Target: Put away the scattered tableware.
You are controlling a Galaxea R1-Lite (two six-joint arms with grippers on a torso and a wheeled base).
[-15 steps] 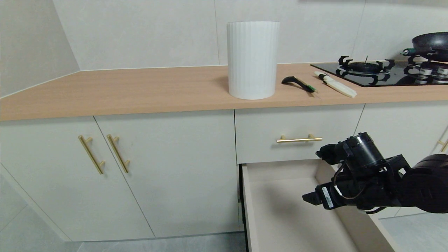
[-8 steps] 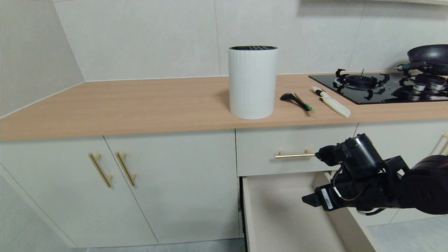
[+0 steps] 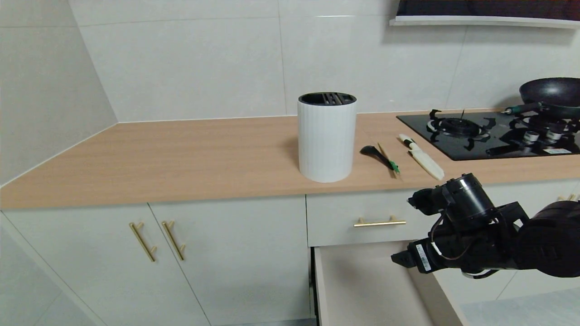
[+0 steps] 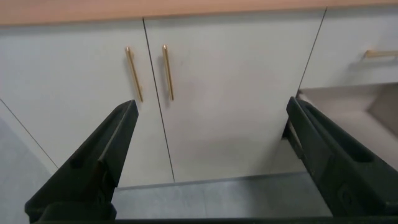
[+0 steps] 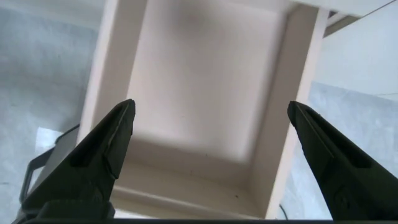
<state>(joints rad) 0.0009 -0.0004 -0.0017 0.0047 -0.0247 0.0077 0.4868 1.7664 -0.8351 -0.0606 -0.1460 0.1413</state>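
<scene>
Head view: the right gripper (image 3: 406,229) hangs at the near right, over the right edge of the open drawer (image 3: 362,290) and just below the counter (image 3: 181,163). Its fingers are spread wide with nothing between them. A small white label (image 3: 423,257) sits on the lower finger; its print is too small to read, and I can make out no other writing.

The tableware is up on the counter, well apart from both grippers. A black spoon (image 3: 378,154) lies just right of the white ribbed holder (image 3: 326,140), its handle pointing near and right and ending in green. A thin pale stick (image 3: 386,156) lies against that handle (I cannot tell what it is). Further right is a knife (image 3: 421,157) in a pale sheath, angled the same way, between the spoon and the black hob (image 3: 489,136). A dark pan (image 3: 550,90) sits on the far right burner.

In the right wrist view the wide-spread fingers frame the drawer's bare floor, touching nothing.

The left gripper (image 4: 208,162) is just as wide open and holds nothing; it faces the pale doors (image 4: 230,106) with two upright gold handles (image 4: 134,71), low and left of the drawer.
</scene>
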